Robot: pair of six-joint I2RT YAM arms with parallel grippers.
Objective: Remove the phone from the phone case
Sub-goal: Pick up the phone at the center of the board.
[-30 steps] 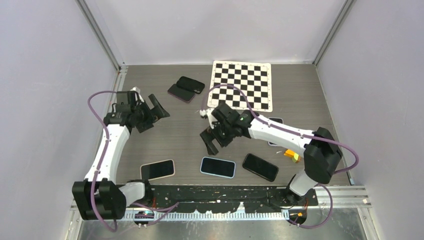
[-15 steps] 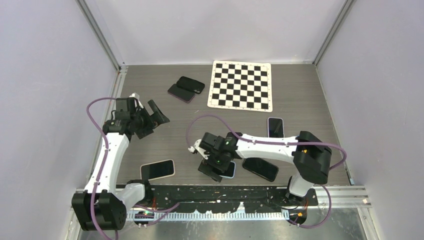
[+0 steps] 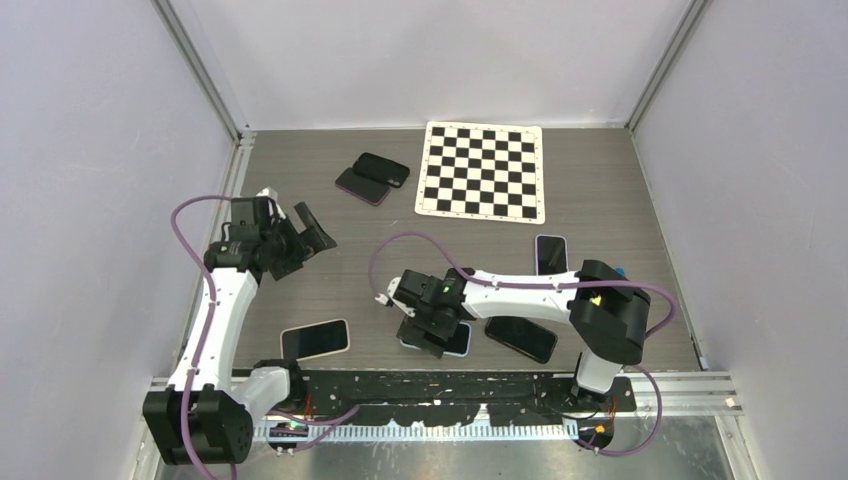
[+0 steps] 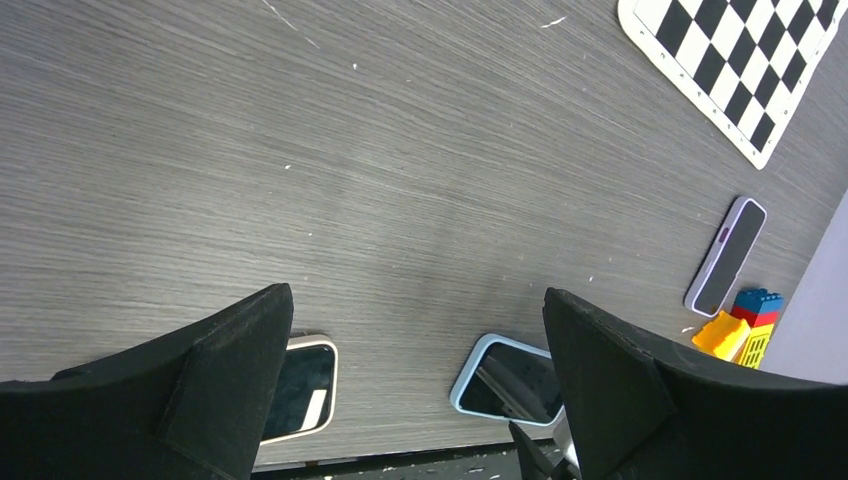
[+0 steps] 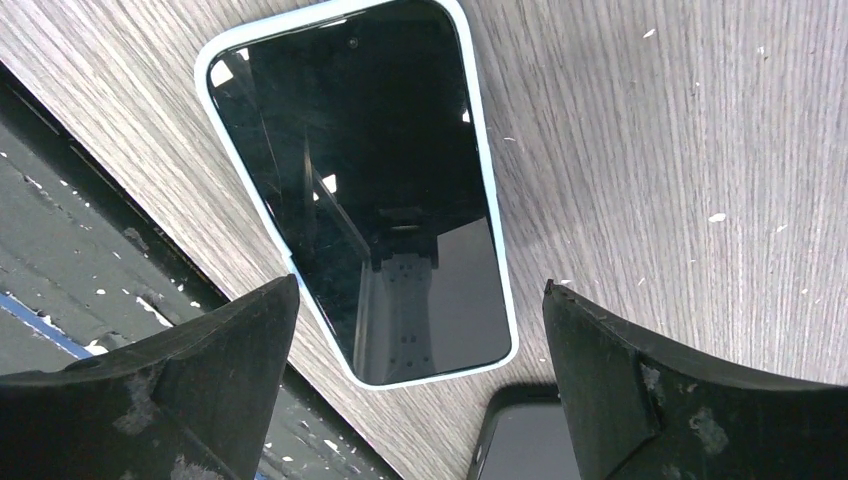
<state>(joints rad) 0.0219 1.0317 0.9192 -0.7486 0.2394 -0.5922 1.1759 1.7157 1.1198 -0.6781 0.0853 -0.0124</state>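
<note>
**Asker:** Where did the phone lie?

**Observer:** The phone (image 5: 360, 180) lay face up with its screen dark, seated inside the light-blue case (image 5: 203, 75). It rested on the table (image 3: 340, 280) close to the near edge. A pink-cased phone (image 3: 315, 339) lay to its left and a black phone (image 3: 520, 334) just beside it on the right.

**Asker:** And the right gripper?

**Observer:** The right gripper (image 5: 420, 288) hung directly over that cased phone. Its jaws were spread wide, one finger on each side of the phone's near end. It had hold of nothing. Whether the fingers touched the case or the table could not be told from either view.

**Asker:** What about the other arm?

**Observer:** The left gripper (image 3: 305, 232) was well apart from the phone, raised over the left part of the table. Its jaws gaped just as wide and were empty. From its wrist camera the cased phone showed low in the picture between the two fingers.

**Asker:** What else sat on the table?

**Observer:** A checkerboard (image 3: 482, 170) lay flat at the far side. Two dark phones (image 3: 372, 177) lay just beside it, one overlapping the other. A lilac-edged phone (image 3: 550, 254) lay near the right arm, with some coloured toy blocks (image 4: 745, 325) next to it.
</note>
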